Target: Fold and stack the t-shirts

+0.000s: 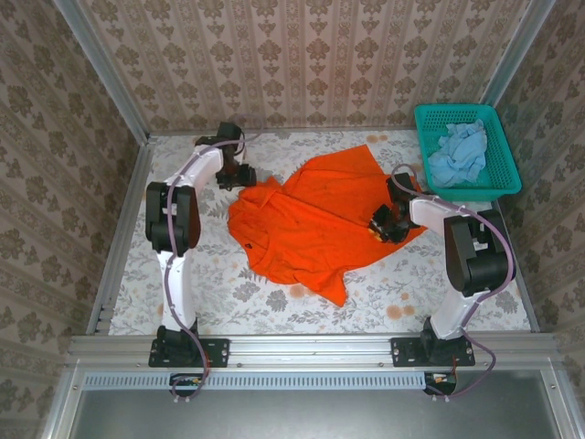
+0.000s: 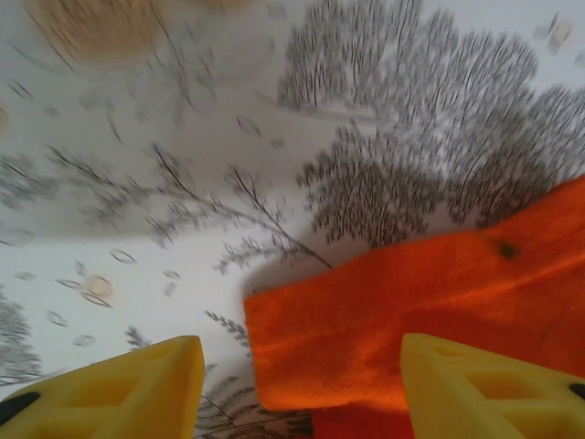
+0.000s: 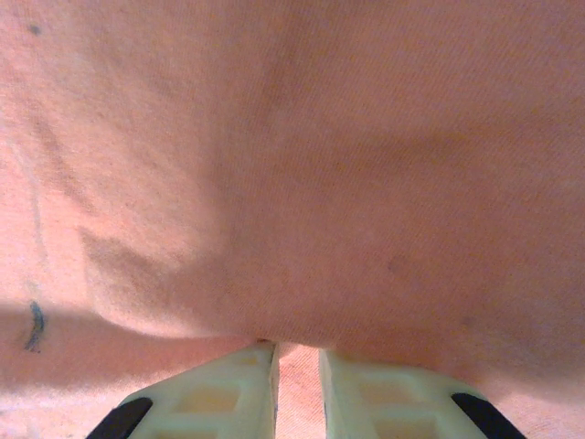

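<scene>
- Lying spread but rumpled across the middle of a flower-patterned table (image 1: 228,293) is a large bright orange t-shirt (image 1: 315,224), seen from the overhead camera.
- The left gripper (image 1: 239,174) sits low at the far left of the table, just beside the shirt's upper left corner.
- From the left wrist camera, the two yellow fingers (image 2: 137,389) stand wide apart. An edge of the orange cloth lies flat on the table between them, closer to the right-hand finger. Neither finger touches it.
- The right gripper (image 1: 382,224) is down on the right-hand edge of the orange shirt, over the cloth itself.
- From the right wrist camera, its pale fingers (image 3: 228,389) are drawn almost together, with only a thin strip of cloth in the gap. A soft fold of the shirt bulges directly over their tips, so they appear to be pinching it.
- A teal basket (image 1: 454,109) stands at the far right corner of the table, close beside the orange shirt.
- A pale blue t-shirt (image 1: 460,154) lies crumpled in a heap inside that basket.
</scene>
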Robot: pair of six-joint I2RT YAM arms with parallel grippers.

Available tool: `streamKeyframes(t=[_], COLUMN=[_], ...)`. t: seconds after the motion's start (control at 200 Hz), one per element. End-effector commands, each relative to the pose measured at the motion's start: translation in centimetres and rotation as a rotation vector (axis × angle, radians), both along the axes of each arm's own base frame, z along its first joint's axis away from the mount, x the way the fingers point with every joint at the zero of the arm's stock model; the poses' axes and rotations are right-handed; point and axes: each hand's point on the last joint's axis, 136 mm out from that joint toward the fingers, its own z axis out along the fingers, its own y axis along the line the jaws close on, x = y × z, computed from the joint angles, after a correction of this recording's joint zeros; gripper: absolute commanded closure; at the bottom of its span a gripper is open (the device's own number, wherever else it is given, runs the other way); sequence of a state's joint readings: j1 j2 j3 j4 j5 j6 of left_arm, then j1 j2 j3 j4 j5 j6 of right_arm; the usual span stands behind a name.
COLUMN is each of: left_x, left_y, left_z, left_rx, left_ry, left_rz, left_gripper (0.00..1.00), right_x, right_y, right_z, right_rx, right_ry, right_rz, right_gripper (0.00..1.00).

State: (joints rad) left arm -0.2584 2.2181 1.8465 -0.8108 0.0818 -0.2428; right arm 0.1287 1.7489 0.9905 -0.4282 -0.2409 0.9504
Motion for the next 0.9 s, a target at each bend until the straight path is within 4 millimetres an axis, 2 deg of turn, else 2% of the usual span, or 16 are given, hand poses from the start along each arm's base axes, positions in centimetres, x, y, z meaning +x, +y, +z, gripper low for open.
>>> streamKeyframes(t=[0.0,0.08,0.215,0.29,0.38,0.515,0.76,0.895], left_x=[-1.8,-2.1,-1.3,-0.1,1.3,3.8,9.4,12.8], left_y=[-1.0,-0.9,-1.6,-1.8,-1.2,1.1,7.7,8.9], left_z=[-2.9,-4.7,-6.3,-6.4,-6.1,-4.9,-0.7,1.4], left_rx=[-0.04,-0.02,-0.026,-0.028,0.004,0.077,0.259,0.279], left_ry=[0.103,0.137,0.147,0.123,0.083,-0.005,-0.195,-0.273], left_rz=[-0.009,0.002,0.023,0.038,0.056,0.107,0.225,0.234], left_gripper=[0.4,0.41,0.63,0.8,1.0,1.0,1.0,1.0], right_x=[-0.2,0.1,0.4,0.2,0.2,-0.2,0.2,0.7], right_y=[0.1,0.0,0.0,-0.1,-0.2,-0.5,-0.6,-0.6], right_z=[-0.3,-0.2,0.1,0.1,0.2,0.4,1.4,1.7], right_rx=[0.007,0.007,0.005,-0.005,-0.009,-0.02,-0.032,-0.035], right_ry=[0.044,0.042,0.046,0.057,0.06,0.078,0.069,0.061], right_rz=[-0.003,-0.005,0.002,0.008,0.011,0.009,0.005,-0.005], right_gripper=[0.78,0.78,0.78,0.78,0.78,0.78,0.73,0.68])
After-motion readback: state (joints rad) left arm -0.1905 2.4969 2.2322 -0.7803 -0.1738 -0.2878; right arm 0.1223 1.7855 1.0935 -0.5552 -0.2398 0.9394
